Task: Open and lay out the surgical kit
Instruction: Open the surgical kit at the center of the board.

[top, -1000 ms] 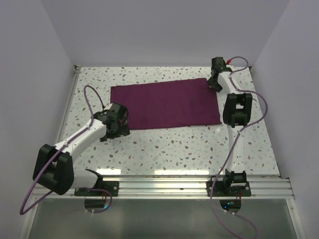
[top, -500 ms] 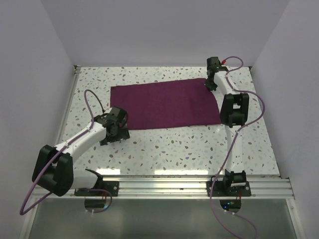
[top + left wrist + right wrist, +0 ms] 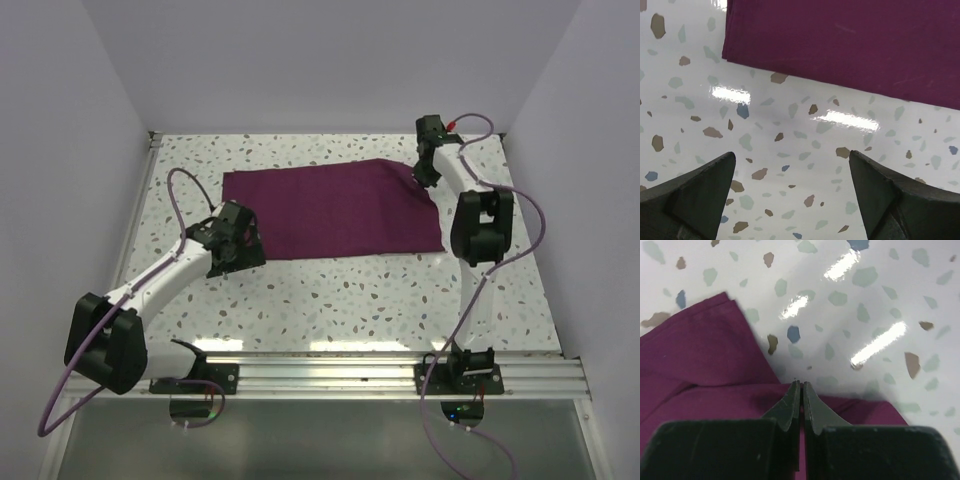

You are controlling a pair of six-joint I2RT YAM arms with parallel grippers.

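The surgical kit shows as a folded dark magenta cloth wrap (image 3: 330, 210) lying flat in the far middle of the table. My right gripper (image 3: 428, 175) is at its far right corner. In the right wrist view its fingertips (image 3: 801, 385) are pressed together with a thin fold of the cloth (image 3: 705, 355) pinched between them. My left gripper (image 3: 243, 247) hovers by the wrap's near left corner. In the left wrist view it (image 3: 792, 160) stands wide open over bare table, with the cloth's edge (image 3: 850, 45) just beyond its tips.
The speckled terrazzo table (image 3: 350, 290) is walled in white on the left, back and right. A metal rail (image 3: 330, 375) with both arm bases runs along the near edge. Purple cables loop beside each arm.
My right gripper has closed on the cloth's far right corner, and that edge now bulges up slightly. My left gripper has shifted a little toward the wrap's near left corner, still open.
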